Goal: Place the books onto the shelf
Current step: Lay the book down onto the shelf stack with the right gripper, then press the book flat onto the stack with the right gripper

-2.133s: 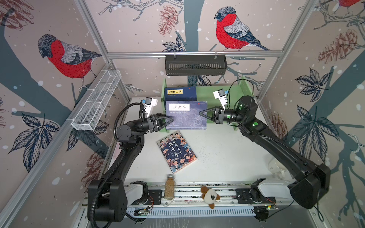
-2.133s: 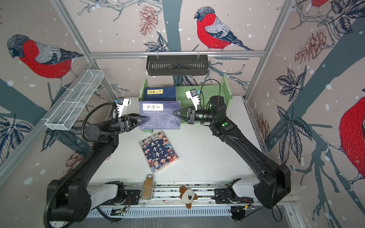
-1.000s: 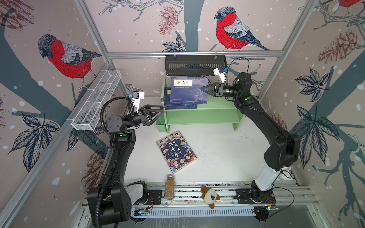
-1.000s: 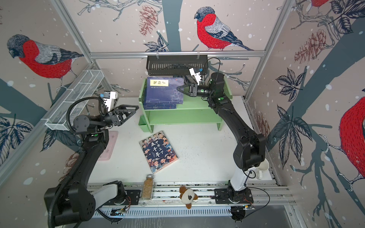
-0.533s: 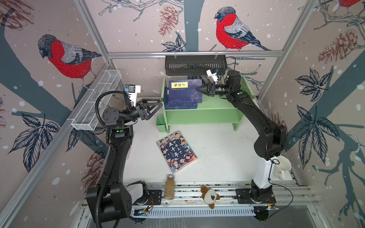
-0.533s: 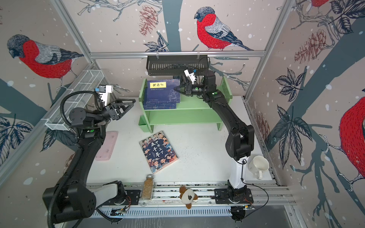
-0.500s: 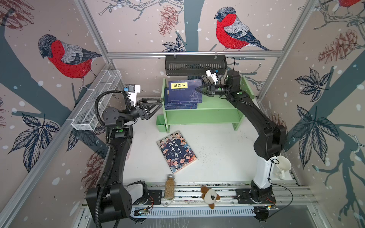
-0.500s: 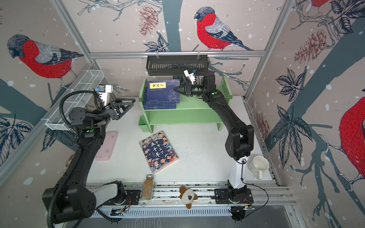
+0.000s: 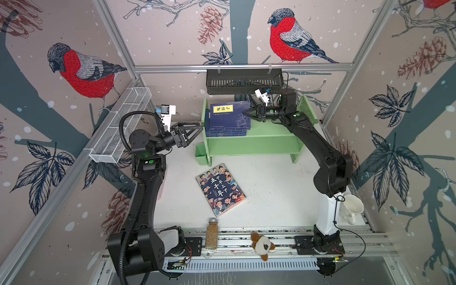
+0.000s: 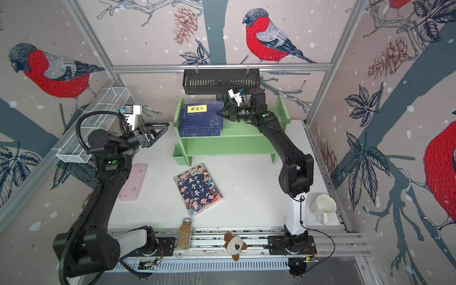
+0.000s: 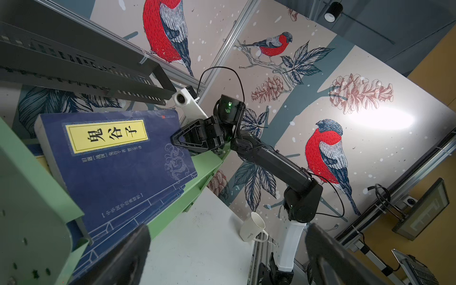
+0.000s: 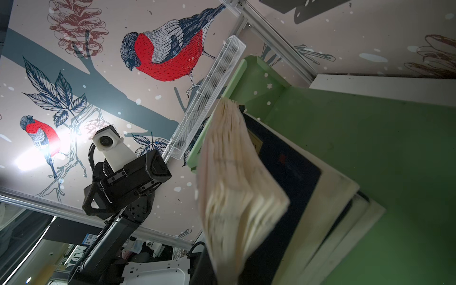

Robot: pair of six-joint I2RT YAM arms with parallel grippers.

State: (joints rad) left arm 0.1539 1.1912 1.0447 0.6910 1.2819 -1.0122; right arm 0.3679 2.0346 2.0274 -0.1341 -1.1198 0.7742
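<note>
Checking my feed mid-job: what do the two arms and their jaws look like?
Both are matte black above a white base link, with green status lights, black triangular-framed jaws and white wrist cameras. The left arm trails a ribbed black hose; the right arm shows only a thin black wire.

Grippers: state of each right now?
Left gripper: open, empty, beside the shelf.
Right gripper: closed on the right edge of the top blue book.
</note>
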